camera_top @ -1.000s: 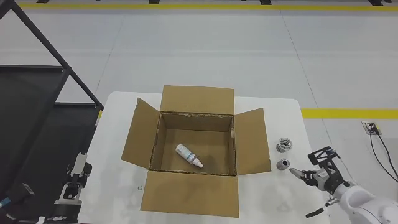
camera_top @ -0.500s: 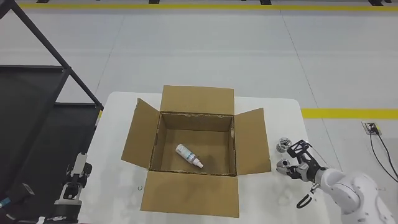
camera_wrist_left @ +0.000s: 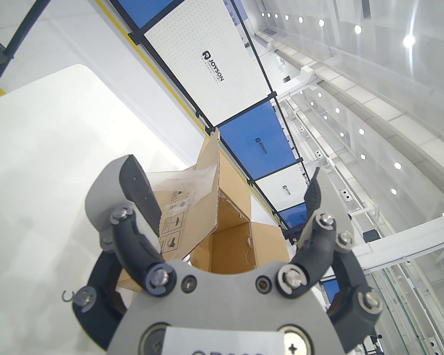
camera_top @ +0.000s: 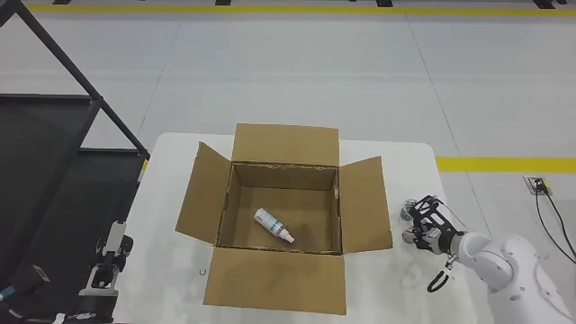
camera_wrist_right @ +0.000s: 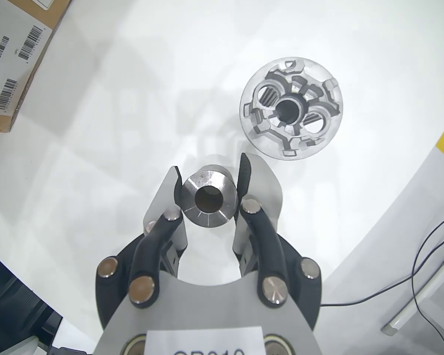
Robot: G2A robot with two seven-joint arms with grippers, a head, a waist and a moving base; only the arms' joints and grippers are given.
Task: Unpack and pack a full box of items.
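Note:
An open cardboard box (camera_top: 286, 145) stands mid-table with a white spray bottle (camera_top: 273, 225) lying on its floor. Right of the box sit a round metal hub (camera_top: 411, 206) (camera_wrist_right: 290, 108) and a small metal cylinder (camera_wrist_right: 209, 200). My right gripper (camera_top: 419, 233) (camera_wrist_right: 210, 171) is down at the table with its fingers closed against both sides of the cylinder, which stands upright. The hub stands just beyond it, untouched. My left gripper (camera_top: 114, 237) (camera_wrist_left: 222, 171) hangs open and empty off the table's left front corner, facing the box (camera_wrist_left: 236, 238).
The box's four flaps are folded outward; the right flap (camera_wrist_right: 7, 57) lies close to the cylinder. A black frame (camera_top: 81, 90) stands left of the table. The table's right edge (camera_top: 445, 193) runs just past the hub.
My right gripper moved left toward the box, came down over the small cylinder and closed on it. The left arm has stayed still.

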